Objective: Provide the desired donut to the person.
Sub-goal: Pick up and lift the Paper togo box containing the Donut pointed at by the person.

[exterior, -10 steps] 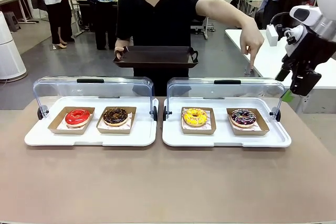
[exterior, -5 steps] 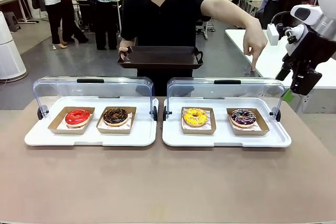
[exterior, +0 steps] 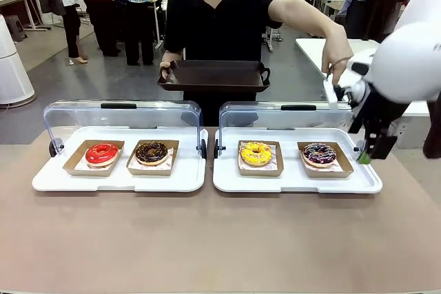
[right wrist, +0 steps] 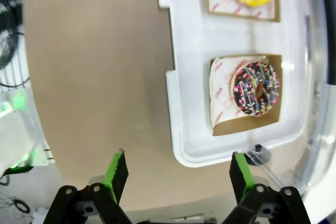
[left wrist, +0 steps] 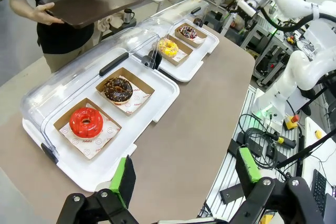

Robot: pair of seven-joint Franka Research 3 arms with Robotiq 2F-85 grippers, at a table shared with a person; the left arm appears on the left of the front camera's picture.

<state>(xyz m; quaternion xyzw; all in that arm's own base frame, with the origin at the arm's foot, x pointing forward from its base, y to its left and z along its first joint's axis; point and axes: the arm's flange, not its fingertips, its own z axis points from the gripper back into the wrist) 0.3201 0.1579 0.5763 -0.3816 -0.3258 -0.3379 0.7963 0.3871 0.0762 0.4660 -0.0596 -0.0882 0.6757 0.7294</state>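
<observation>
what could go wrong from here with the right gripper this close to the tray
1. The open right gripper hangs by the end of the raised lid; moving in, it might clip the lid.
2. The person's hand points down just behind the lid, close to that gripper; they could touch.
3. The sprinkle donut lies in a shallow box; pads closing on the donut itself could squash it.

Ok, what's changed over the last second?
The right claw swung down and in, toward the sprinkled donut, open and empty. The person's dark tray drifted slightly to picture right. The pointing hand did too; that donut stayed put.
</observation>
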